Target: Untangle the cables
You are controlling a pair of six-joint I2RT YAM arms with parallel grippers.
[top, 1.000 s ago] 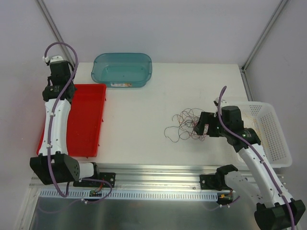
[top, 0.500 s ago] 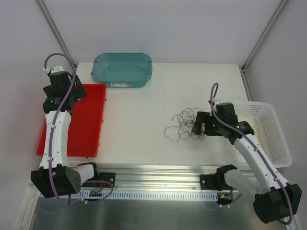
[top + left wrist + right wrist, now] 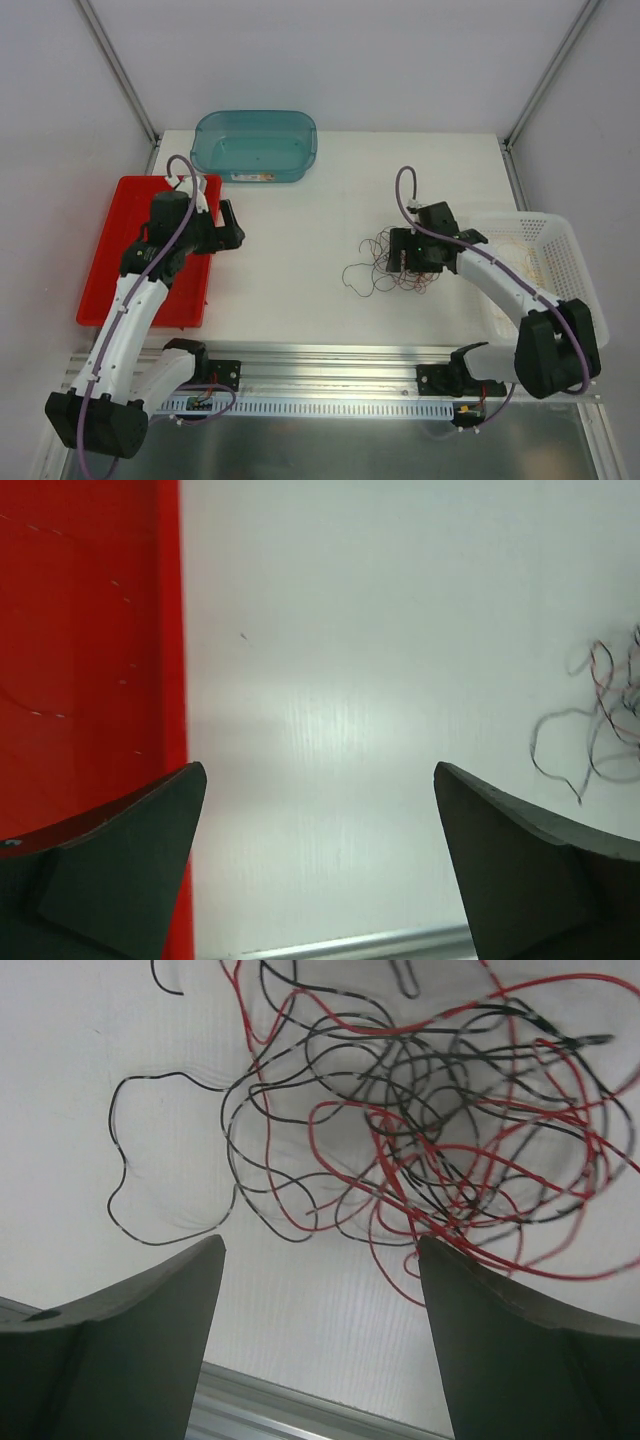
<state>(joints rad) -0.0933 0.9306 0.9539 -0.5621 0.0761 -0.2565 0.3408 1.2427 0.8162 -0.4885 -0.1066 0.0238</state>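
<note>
From above, the cables lie in one loose knot at 3 o'clock on the white table, so untangling seems barely begun, with the right gripper over them. The left wrist view shows the left gripper gaping empty beside the red tray. In the right wrist view the jaws are spread and empty, and red and dark strands cross at 12 o'clock.

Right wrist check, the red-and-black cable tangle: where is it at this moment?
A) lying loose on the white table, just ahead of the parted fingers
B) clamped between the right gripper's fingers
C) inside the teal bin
A: the right wrist view shows the cables spread on the bare table beyond the right gripper, whose fingers stand apart with nothing pinched between them.
</note>
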